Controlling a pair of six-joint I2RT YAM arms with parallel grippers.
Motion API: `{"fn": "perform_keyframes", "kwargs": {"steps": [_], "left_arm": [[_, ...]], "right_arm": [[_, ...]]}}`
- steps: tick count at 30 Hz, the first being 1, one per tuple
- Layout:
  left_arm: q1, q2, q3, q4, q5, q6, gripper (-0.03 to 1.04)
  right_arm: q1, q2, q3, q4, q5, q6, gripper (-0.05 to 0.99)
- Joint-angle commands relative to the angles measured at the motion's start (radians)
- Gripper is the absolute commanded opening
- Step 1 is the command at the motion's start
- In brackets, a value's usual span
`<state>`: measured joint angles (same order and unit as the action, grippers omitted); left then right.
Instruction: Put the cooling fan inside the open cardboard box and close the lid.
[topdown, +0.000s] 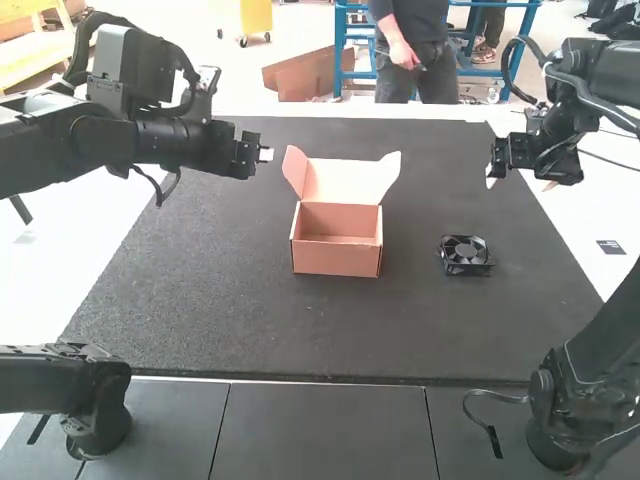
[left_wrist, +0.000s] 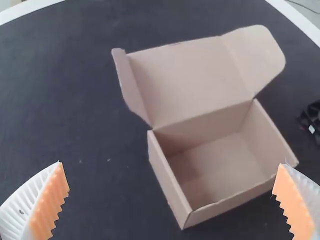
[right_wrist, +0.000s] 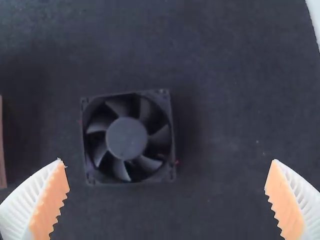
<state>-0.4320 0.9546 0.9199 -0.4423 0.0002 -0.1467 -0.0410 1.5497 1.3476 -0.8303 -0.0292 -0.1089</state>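
The cooling fan lies flat on the worktop, right of the open cardboard box. Your left gripper and right gripper hang empty, fingers spread wide. It looks light and rigid: pinch opposite frame edges, not blades.

Black arms, white ribbed orange-padded fingers

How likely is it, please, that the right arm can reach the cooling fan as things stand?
Probably yes: the right tool hangs open above the cooling fan, which lies flat, clear of the cardboard box.
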Motion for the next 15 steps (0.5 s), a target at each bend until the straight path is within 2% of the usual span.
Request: {"fn": "perform_keyframes", "kwargs": {"steps": [1,5,15], "left_arm": [[0.001,-0.014,0.042,-0.024,0.007,-0.022,0.97],[-0.010,-0.014,0.048,-0.087,0.014,-0.019,0.97],[-0.037,-0.010,0.056,-0.111,0.040,-0.019,0.97]], "right_arm": [[-0.039,0.021,-0.019,0.000,-0.008,-0.074,0.90],[-0.060,0.069,-0.027,-0.003,-0.005,-0.110,0.90],[-0.103,0.162,-0.073,0.017,-0.008,-0.166,0.90]]}}
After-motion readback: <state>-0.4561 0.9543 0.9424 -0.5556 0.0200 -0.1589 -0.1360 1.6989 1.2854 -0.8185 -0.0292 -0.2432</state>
